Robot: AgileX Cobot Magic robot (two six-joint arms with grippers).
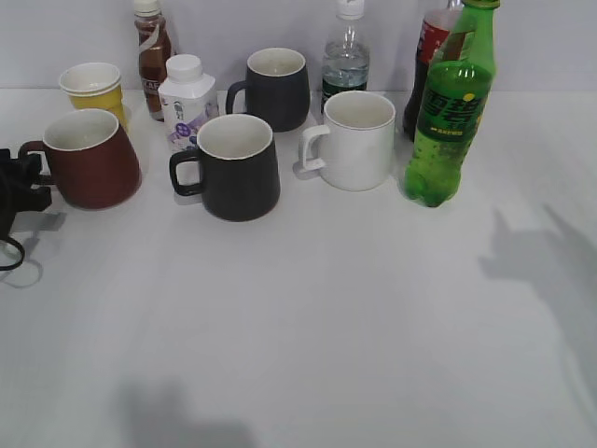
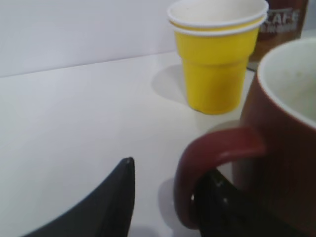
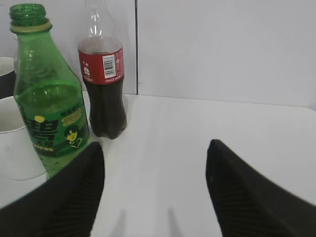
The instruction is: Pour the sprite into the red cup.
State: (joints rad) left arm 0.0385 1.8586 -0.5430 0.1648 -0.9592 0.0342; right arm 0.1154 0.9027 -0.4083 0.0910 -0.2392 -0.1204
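While I watch the exterior view, the red cup sits at the far left of the table, upright, with its handle turned left toward my left gripper, which shows only as a dark shape at the frame edge. From the left wrist I see that gripper spread apart around the cup's loop handle: one finger lies left of the handle with a gap between, the other sits under or behind the handle, and I cannot tell whether it touches. It is not clenched on anything. A yellow cup stands just beyond the red cup, with a brown bottle behind it. The sprite stands upright at the far right, just right of a white mug and in front of a cola bottle. In the right wrist view the sprite's neck shows no cap, and the cola stands just right of it. My right gripper is released, fingers wide apart over bare table, near the sprite but not touching it. Two black mugs stand mid-table, with a small white bottle and a clear bottle among them.
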